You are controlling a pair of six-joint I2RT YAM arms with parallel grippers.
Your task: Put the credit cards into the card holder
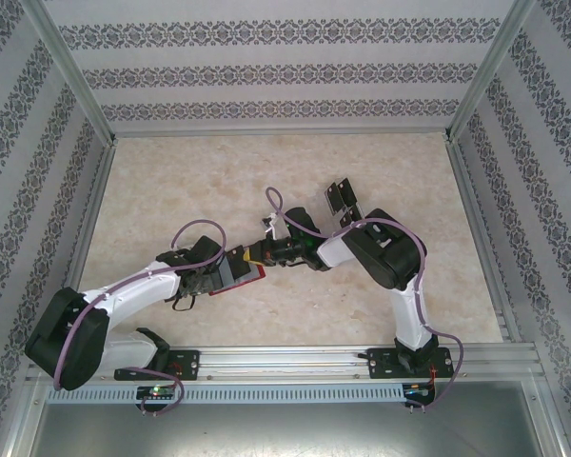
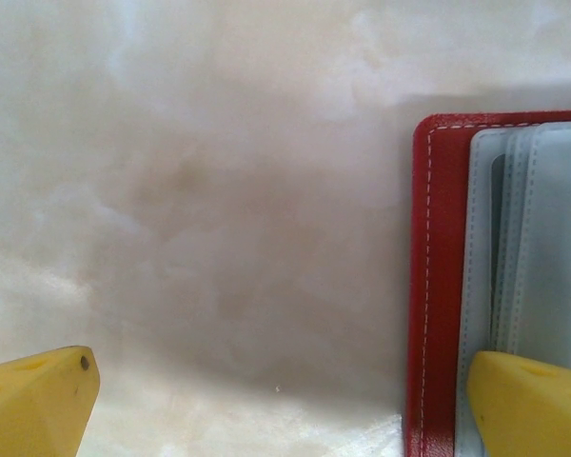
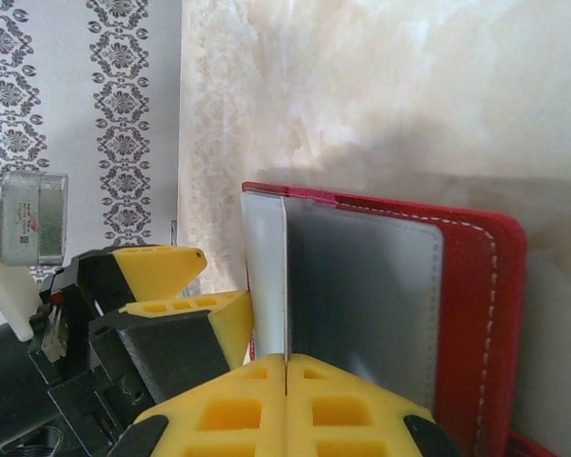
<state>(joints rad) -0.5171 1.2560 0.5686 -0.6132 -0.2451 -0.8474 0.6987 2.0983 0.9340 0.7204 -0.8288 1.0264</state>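
Yellow right end effector (image 3: 285, 369) pinches shut on a dark card over the open card holder (image 3: 471, 286).
Left end effector (image 2: 281, 405) stands wide, empty; card holder lies on the desk (image 2: 219, 190) between them, probably light, floppy, slick: grip a sleeve's free edge.

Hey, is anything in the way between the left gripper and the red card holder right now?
Nothing visible. The left gripper stands open at the card holder, with one yellow finger over its clear sleeves and the other over bare table.
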